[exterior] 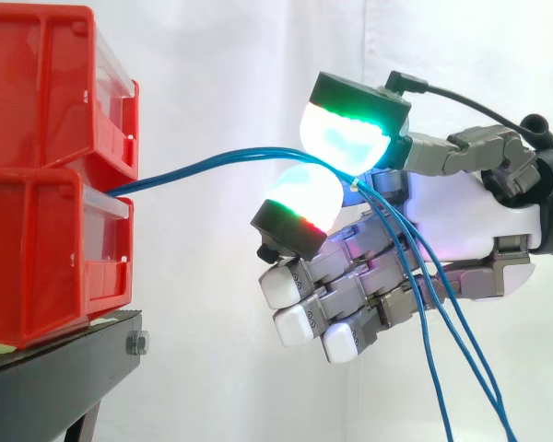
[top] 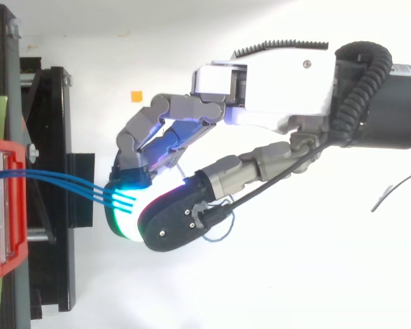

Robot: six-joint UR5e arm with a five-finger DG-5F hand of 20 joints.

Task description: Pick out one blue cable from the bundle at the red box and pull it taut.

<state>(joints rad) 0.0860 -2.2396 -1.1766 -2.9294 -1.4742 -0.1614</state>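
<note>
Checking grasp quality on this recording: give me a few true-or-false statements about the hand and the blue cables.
1. The hand pinches the blue cables between two glowing pads. True.
2. The cables come from the red bins. True.
3. A single cable runs from the bins to the pads. False: the top view shows three side by side.
4. Past the pinch the cables rise straight up. False: they hang down across the hand.

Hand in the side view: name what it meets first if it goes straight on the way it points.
The hand would probably meet the red bins first, where the blue cables pinched in its fingers lead; depth unclear.
</note>
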